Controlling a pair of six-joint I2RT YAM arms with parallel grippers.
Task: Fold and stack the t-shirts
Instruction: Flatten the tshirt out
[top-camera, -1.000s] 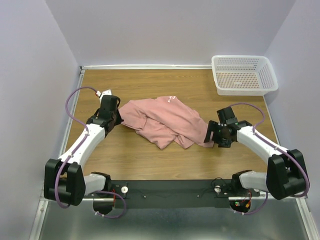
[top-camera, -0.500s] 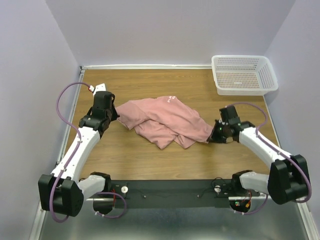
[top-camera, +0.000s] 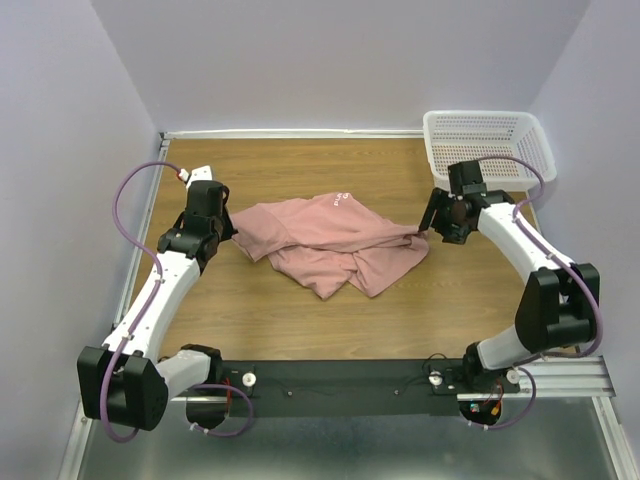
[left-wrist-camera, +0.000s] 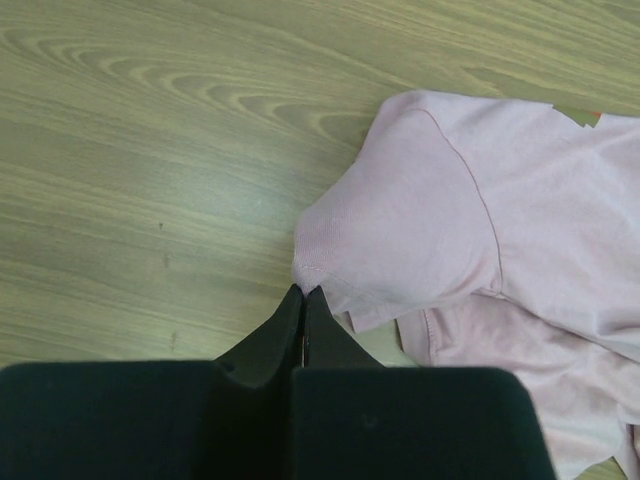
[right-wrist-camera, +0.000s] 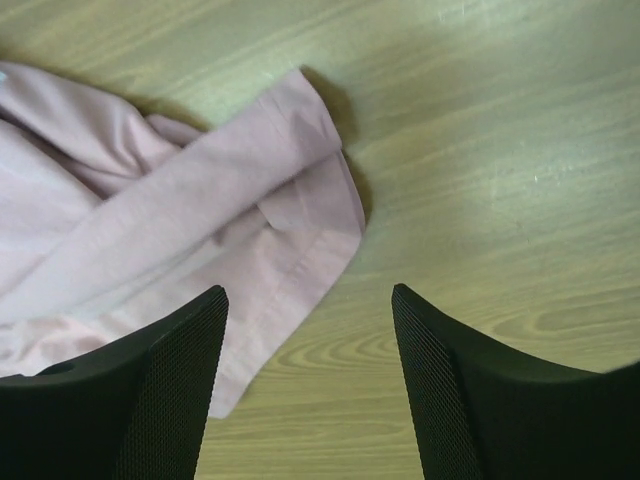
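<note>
Just one crumpled pink t-shirt (top-camera: 330, 240), one white basket (top-camera: 490, 182).

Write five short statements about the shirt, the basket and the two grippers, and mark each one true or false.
1. The shirt is folded neatly. False: it lies crumpled on the table.
2. The left gripper is shut at a sleeve hem. True.
3. The right gripper is clamped on the shirt. False: its jaws stand open above the shirt's edge.
4. The basket stands at the table's far right corner. True.
5. A second shirt lies in the basket. False: no shirt shows in it.
</note>
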